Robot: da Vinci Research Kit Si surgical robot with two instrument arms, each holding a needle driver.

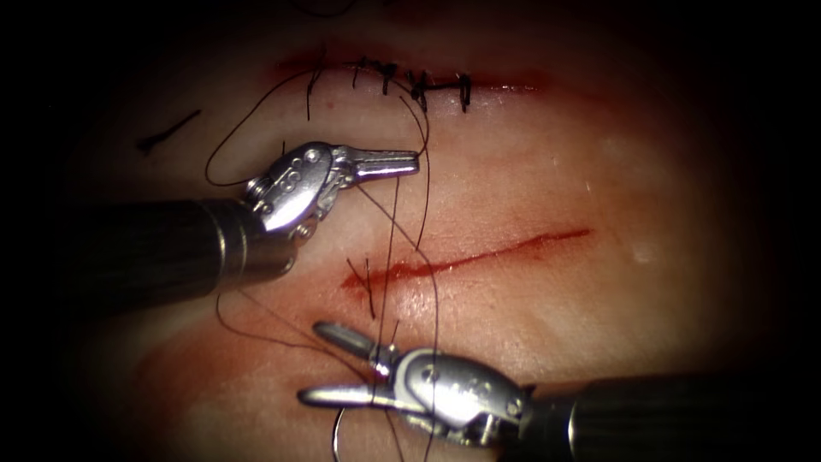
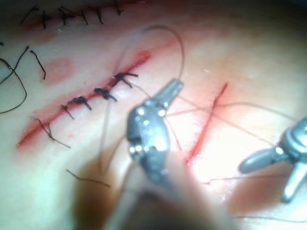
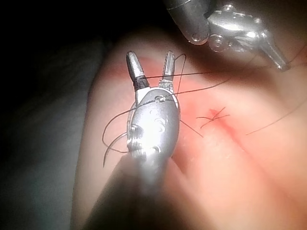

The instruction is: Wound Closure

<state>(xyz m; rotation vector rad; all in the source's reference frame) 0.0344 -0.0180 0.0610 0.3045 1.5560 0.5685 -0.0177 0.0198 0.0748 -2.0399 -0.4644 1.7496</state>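
Pale glistening pork tissue carries thin, limp black thread, pinched by the closed left hand; right hand gapes empty.

Surgical practice bench: pork tissue w/ sutured cuts, no patient.

Tissue w/ thread on top

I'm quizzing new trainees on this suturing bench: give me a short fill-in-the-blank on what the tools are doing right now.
1. The left claw has its jaws ____.
2. The right claw has its jaws ____, with thread running across them.
3. The open cut lies between the two claws, and the other cut beyond the left claw is closed with dark ____.

Missing words: shut; open; stitches
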